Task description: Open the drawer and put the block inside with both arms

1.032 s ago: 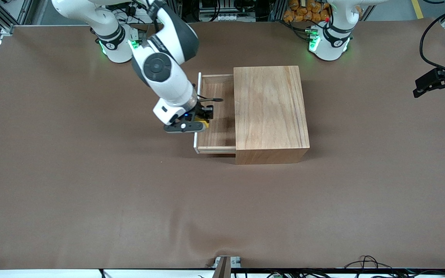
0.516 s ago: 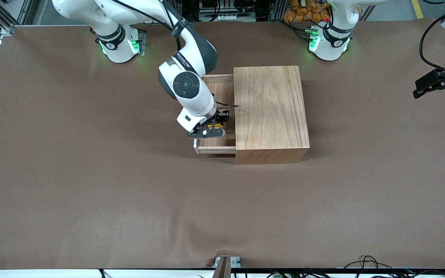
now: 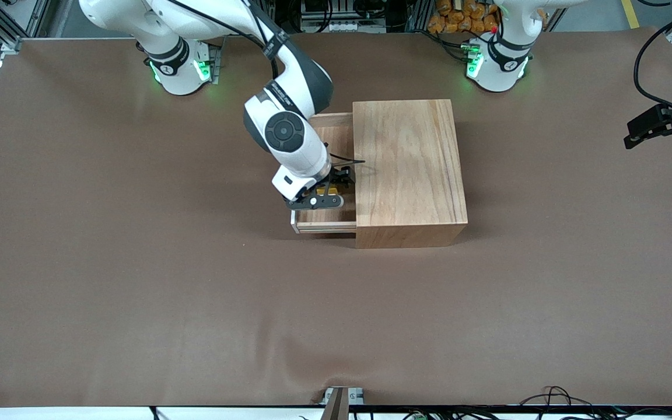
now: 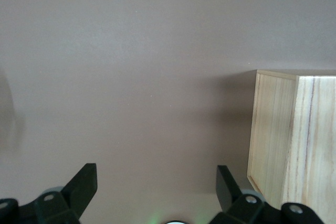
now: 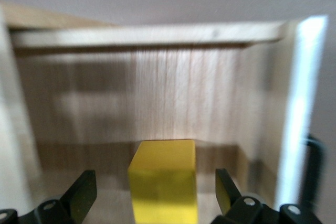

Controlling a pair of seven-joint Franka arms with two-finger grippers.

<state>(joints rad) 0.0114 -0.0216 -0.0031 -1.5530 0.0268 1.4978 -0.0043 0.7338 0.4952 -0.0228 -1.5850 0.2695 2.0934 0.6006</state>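
The light-wood cabinet (image 3: pixel 409 169) stands mid-table with its drawer (image 3: pixel 325 223) pulled out toward the right arm's end. My right gripper (image 3: pixel 325 193) is down inside the drawer, open. The yellow block (image 3: pixel 319 191) sits between its fingers with a gap on each side. In the right wrist view the block (image 5: pixel 164 182) rests on the drawer floor (image 5: pixel 157 98), with the white front panel (image 5: pixel 303 103) and black handle (image 5: pixel 314 171) beside it. My left gripper (image 3: pixel 660 125) waits open over the table at the left arm's end. Its wrist view shows its fingers (image 4: pixel 84 182) apart and the cabinet (image 4: pixel 294 145).
Brown table cover (image 3: pixel 196 303) all around the cabinet. Both arm bases glow green along the table's edge farthest from the front camera. Cables lie at the table's front edge (image 3: pixel 552 396).
My right gripper has carried the block from over the drawer's front panel toward the cabinet and down into the drawer. The left arm has not moved.
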